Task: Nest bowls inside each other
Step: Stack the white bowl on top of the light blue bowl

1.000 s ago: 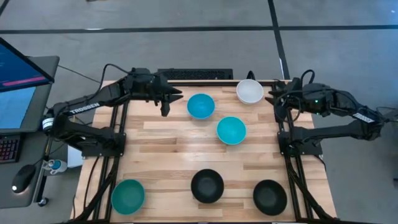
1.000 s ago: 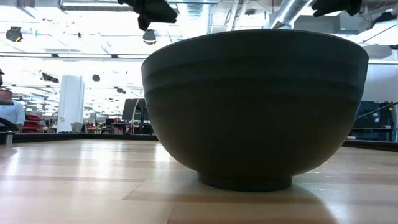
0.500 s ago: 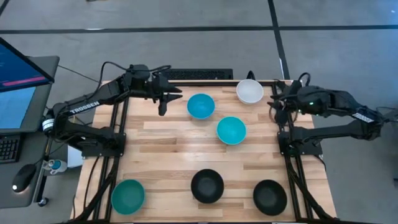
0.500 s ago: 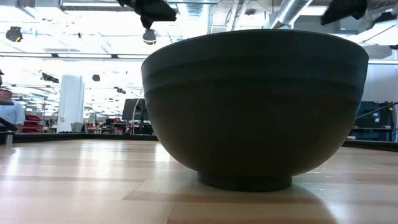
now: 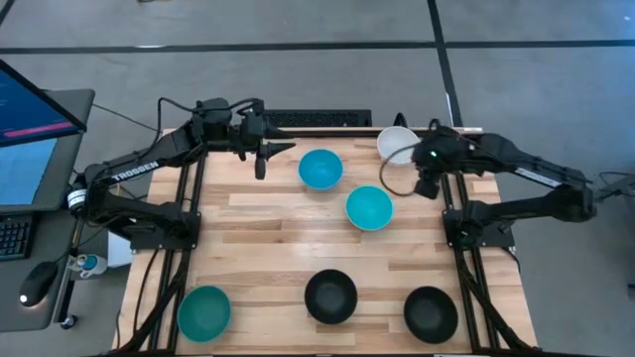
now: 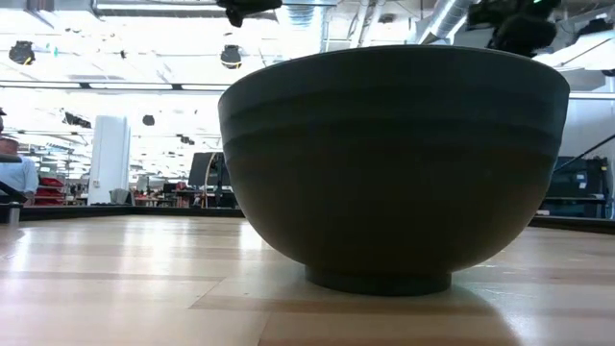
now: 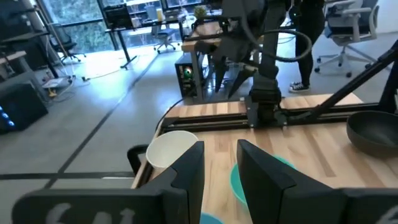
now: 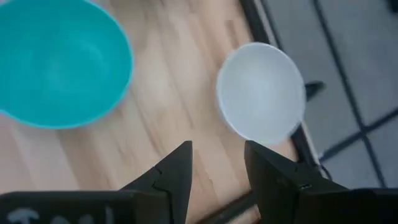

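Right gripper [image 5: 417,171], fingers parted and empty, hangs over the counter [image 5: 278,223] just beside the white bowl [image 5: 394,145] at the far edge; left gripper [image 5: 266,154] waits near a cyan bowl [image 5: 320,169], seemingly slightly open

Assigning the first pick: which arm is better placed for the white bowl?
Right. The right end effector hangs open just beside the white bowl, which shows in its wrist view. The left end effector sits at the far left of the table, with a cyan bowl in between.
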Available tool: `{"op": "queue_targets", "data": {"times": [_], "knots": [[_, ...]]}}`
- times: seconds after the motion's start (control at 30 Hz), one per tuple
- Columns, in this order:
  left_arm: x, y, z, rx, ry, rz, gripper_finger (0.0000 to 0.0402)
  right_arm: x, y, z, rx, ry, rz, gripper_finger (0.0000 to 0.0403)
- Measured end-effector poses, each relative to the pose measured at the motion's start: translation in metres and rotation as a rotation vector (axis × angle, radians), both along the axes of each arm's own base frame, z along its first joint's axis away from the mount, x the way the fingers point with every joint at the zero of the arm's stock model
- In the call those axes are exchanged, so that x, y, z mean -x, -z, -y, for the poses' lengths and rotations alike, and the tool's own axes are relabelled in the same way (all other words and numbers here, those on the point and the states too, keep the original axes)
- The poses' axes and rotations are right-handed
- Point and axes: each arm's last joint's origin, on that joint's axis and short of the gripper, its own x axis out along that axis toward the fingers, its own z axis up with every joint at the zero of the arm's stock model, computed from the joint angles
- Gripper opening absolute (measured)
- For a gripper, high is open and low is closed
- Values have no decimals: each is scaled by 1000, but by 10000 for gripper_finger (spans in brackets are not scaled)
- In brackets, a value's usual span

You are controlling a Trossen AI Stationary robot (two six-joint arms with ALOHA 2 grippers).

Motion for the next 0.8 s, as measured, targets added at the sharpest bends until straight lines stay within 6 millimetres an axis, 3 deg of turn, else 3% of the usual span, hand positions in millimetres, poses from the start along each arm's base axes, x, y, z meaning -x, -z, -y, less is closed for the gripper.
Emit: {"op": "queue_targets", "data": {"times": [0.2,0.4,0.57,0.8], "knots": [[0,1,1,53,29,-2,87,-23,5,35,35,12,70,170],[0,1,3,66,98,2,87,-11,28,67,-62,60,120,170],[0,1,3,62,96,1,87,2,62,75,-132,61,68,170],[0,1,2,54,72,1,87,1,91,83,-93,-29,95,170]]}}
